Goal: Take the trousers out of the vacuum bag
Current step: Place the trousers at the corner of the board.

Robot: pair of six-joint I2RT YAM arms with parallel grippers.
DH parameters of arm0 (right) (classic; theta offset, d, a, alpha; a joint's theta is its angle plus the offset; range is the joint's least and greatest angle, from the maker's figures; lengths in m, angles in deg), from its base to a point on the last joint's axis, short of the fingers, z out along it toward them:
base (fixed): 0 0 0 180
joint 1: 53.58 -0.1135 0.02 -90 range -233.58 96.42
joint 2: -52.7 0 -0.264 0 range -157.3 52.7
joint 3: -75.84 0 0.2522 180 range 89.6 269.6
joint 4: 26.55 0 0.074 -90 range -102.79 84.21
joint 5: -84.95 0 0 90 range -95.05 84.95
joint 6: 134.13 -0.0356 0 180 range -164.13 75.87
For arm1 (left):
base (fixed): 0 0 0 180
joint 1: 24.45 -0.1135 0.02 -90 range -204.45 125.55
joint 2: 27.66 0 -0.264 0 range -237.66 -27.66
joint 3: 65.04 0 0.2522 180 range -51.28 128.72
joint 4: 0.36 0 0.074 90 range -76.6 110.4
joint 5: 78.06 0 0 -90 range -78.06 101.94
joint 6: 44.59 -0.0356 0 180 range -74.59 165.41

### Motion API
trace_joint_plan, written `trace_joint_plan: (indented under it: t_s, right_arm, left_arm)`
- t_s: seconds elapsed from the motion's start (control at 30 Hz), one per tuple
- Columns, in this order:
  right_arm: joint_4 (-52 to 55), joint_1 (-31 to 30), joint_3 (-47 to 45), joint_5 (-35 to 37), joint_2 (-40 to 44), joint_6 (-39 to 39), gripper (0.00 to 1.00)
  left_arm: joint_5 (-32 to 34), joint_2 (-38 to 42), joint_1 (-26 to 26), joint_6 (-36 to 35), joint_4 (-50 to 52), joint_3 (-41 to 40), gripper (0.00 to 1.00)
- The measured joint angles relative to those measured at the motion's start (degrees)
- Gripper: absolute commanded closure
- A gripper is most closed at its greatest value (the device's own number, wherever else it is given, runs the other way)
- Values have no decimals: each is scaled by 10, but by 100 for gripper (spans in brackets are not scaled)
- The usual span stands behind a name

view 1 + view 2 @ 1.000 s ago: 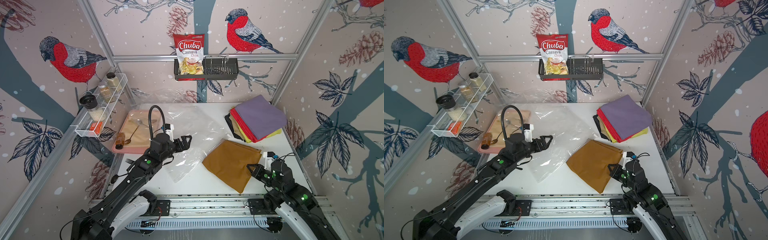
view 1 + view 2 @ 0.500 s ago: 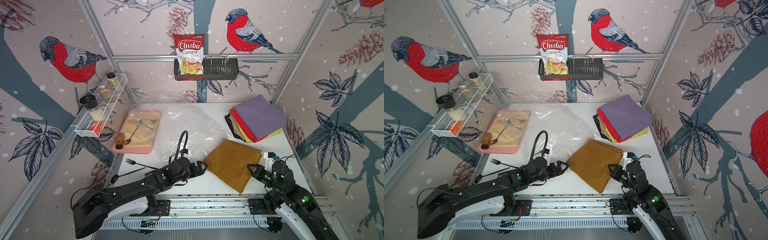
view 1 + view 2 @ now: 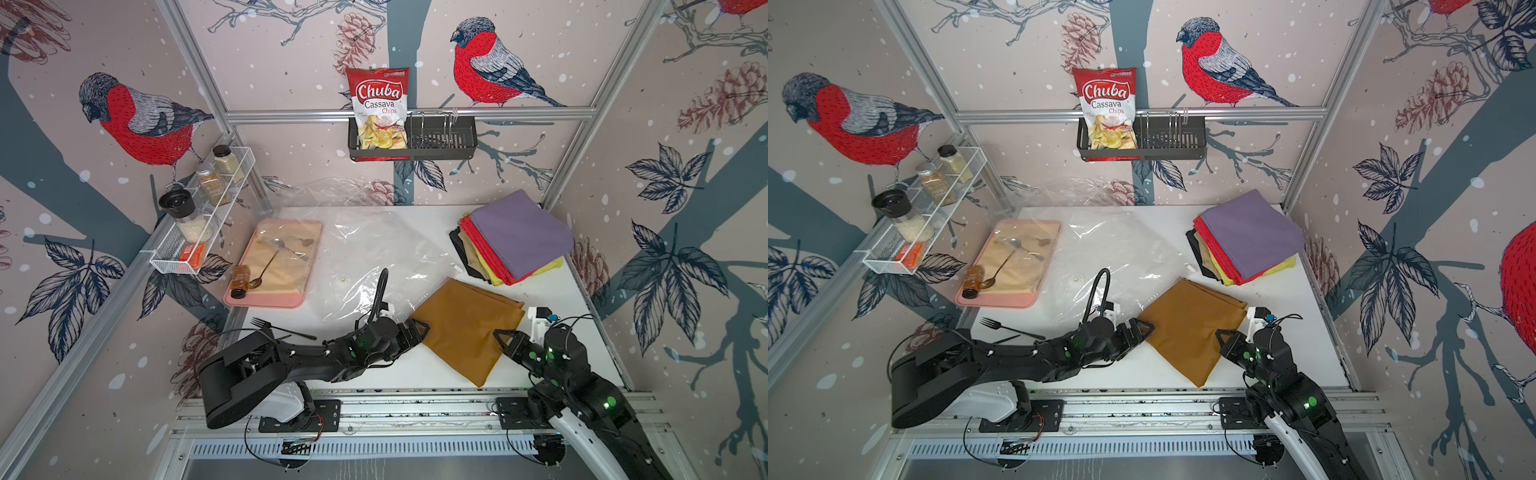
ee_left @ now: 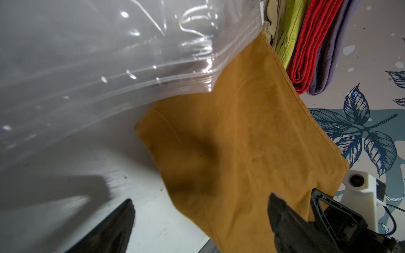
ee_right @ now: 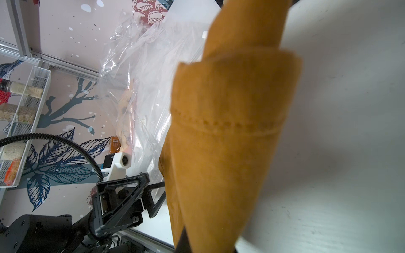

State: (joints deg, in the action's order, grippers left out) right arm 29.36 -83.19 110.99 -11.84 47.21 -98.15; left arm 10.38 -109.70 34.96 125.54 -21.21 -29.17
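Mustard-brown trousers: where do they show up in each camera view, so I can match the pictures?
Top view: mustard-brown trousers lie right of centre, near the front.
Top view: just right of centre, near the front.
Left wrist: they fill the picture's middle.
Right wrist: a broad band through the centre.
Shared landmark: the vacuum bag, its edge against them.

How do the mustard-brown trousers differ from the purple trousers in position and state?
The mustard-brown trousers lie alone at the front of the table; the purple trousers top a stack at the back. The right tool grips the mustard-brown trousers; no tool touches the purple trousers. Both are folded cloth.
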Motion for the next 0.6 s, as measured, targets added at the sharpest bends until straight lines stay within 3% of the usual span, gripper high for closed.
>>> trace_joint_plan:
  t_s: [0.37, 0.53, 0.6]
  right_arm:
    - [4, 0, 0, -5, 14, -2, 100]
    - [4, 0, 0, -5, 18, -3, 100]
    - [5, 0, 1, -4, 18, -3, 100]
  left_arm:
    - [-17, -126, 3, 41, -115, 30, 19]
    - [-24, -175, 4, 59, -173, 38, 30]
    - [-26, -193, 4, 69, -198, 41, 46]
